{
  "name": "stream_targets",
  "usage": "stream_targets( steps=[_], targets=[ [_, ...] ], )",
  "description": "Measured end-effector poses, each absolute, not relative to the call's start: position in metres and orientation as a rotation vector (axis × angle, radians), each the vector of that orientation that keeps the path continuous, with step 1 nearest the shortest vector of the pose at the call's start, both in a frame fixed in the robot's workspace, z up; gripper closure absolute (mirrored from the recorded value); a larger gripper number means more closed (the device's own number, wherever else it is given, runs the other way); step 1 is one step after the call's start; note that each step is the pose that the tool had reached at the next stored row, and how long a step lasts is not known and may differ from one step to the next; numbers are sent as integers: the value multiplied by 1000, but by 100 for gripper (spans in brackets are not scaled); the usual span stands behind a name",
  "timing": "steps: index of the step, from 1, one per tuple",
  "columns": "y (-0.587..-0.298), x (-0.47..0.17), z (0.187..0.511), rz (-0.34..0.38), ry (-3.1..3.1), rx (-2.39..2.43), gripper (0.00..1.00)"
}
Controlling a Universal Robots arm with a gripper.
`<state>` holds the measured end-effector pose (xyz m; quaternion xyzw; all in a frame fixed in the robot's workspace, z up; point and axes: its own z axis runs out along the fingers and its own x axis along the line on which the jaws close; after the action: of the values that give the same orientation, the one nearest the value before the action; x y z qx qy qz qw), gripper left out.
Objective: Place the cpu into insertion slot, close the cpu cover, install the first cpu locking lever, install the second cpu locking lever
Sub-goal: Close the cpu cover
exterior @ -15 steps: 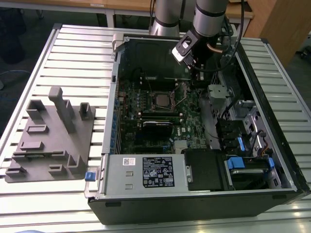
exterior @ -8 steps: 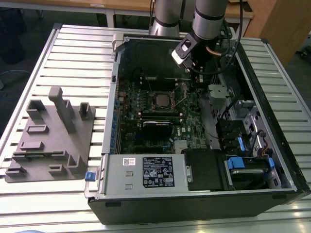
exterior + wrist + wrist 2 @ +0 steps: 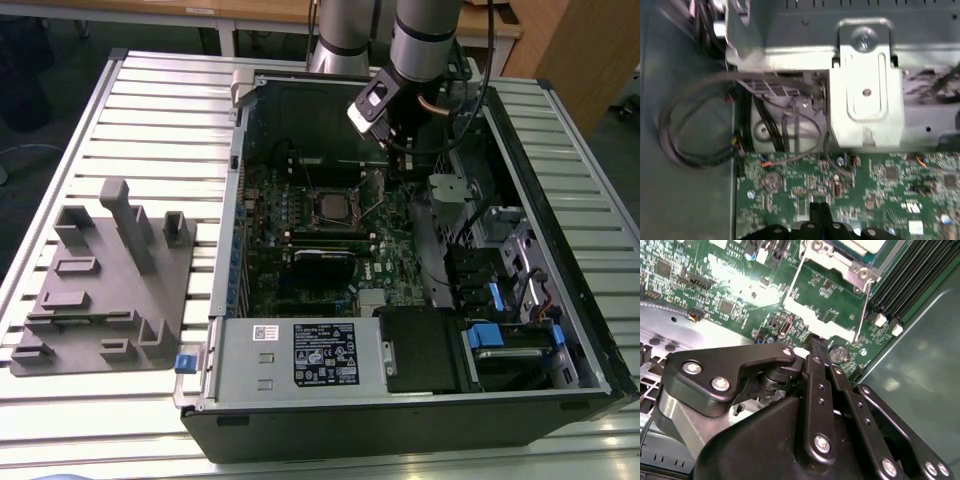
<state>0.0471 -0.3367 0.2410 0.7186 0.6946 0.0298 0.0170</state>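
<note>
Table (image 3: 150, 100): slatted; carries the case.
Case (image 3: 400, 420): open, lying flat at the table's middle.
Board (image 3: 290, 260): green, on the case floor.
Gripper (image 3: 812, 342): low over the board, just beside the cover; fingers pressed together.
Cover (image 3: 817, 317): appears tilted up off the slot.
Slot (image 3: 333, 207): mid-board.
Cpu (image 3: 860, 245): lying in the slot.

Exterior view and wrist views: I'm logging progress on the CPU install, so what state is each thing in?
computer case: lying on its side, side panel off, open.
cpu: lying flat in the open slot.
cpu cover: tilted up off the chip.
locking levers: swung out away from the cover, seemingly unlatched.
gripper: shut, nothing visibly held, tips close over the board beside the raised cover's free edge.
</note>
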Motion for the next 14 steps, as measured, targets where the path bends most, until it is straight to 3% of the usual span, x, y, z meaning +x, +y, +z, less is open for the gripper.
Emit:
stream_targets(
  steps=[14],
  targets=[
    [-337, 38, 241, 98, 2156, 2230, 89]
  ],
)
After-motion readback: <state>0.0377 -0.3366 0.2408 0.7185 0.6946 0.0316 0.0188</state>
